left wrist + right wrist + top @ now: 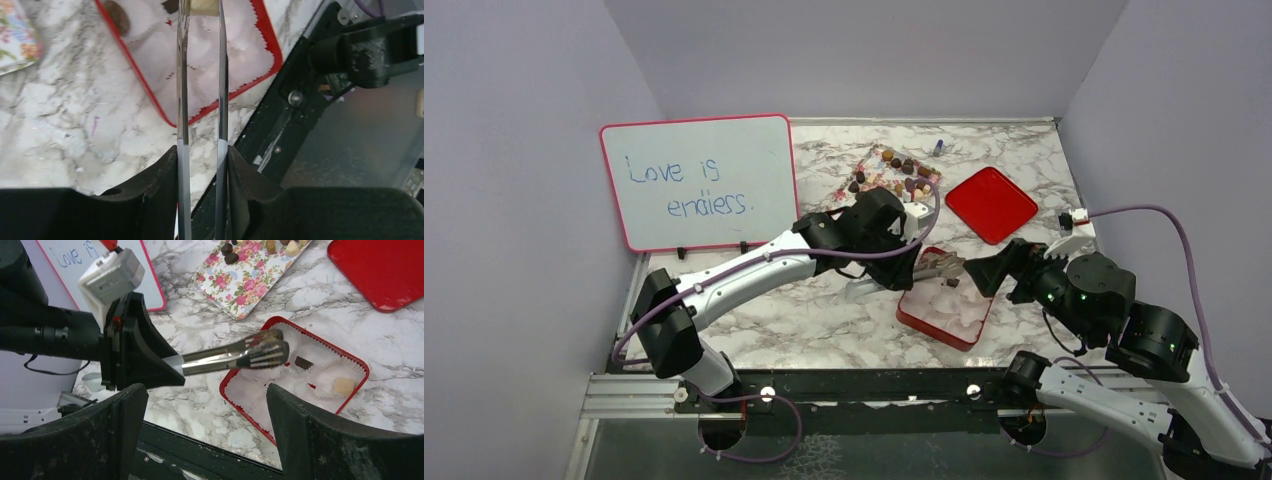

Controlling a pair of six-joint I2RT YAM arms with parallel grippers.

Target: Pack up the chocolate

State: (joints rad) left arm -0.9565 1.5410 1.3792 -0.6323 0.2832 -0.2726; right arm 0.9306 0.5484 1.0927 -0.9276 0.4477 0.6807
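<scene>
From where I stand, the left hand (200,160) is clenched on a pair of metal tongs (235,356). Their tips hang over the red box (360,365), which is lined with white paper cups (260,390) and sits near the front edge of the worktop (824,310). The right hand (205,392) hovers at about 3 o'clock from the box, fingers spread wide and grasping nothing. Most of the chocolate (905,166) lies on the floral tray (240,285) at 11 o'clock from the box, a dark piece (303,362) and a cream piece (344,385) sit in cups inside it, and a red lid (991,203) lies flat at 1 o'clock.
</scene>
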